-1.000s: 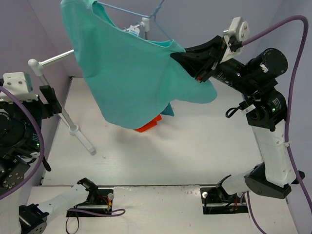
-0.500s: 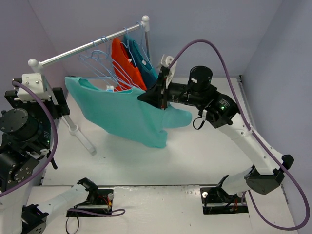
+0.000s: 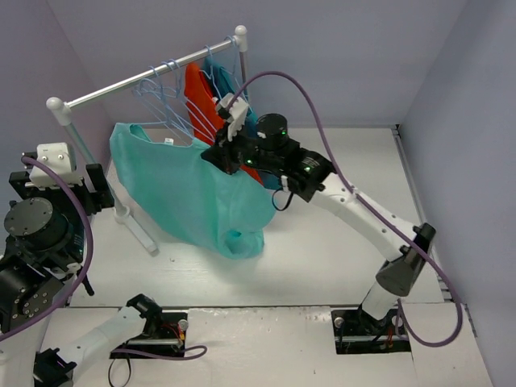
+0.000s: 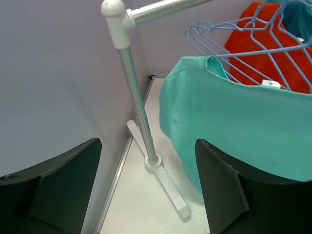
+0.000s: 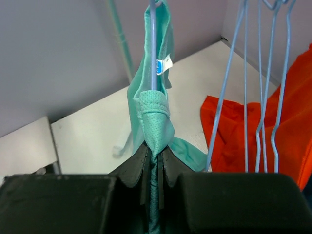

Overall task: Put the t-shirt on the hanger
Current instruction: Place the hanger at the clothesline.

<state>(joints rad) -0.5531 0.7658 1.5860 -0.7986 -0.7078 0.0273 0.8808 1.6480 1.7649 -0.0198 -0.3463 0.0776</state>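
The mint-turquoise t-shirt (image 3: pixel 181 193) hangs beside the rack, and its lower end sags onto the table. A pale blue wire hanger (image 4: pixel 242 51) runs into its collar, and its wire (image 5: pixel 153 48) shows inside the fabric in the right wrist view. My right gripper (image 3: pixel 216 155) is shut on a bunched fold of the t-shirt (image 5: pixel 154 114), with the jaws (image 5: pixel 155 156) closed tight on the fabric. My left gripper (image 4: pixel 146 195) is open and empty, high at the left by the rack's pole, apart from the t-shirt (image 4: pixel 234 126).
A metal clothes rail (image 3: pixel 145 76) stands on a pole (image 4: pixel 136 97) with a white foot (image 4: pixel 170 187). Several empty blue hangers (image 3: pixel 165 101), an orange-red shirt (image 3: pixel 201 101) and a darker teal shirt (image 3: pixel 230 89) hang on it. Walls close in on the left and at the back.
My right arm has swung down and left from high up, carrying the t-shirt in front of the rack. The shirt now hangs lower and touches the table.
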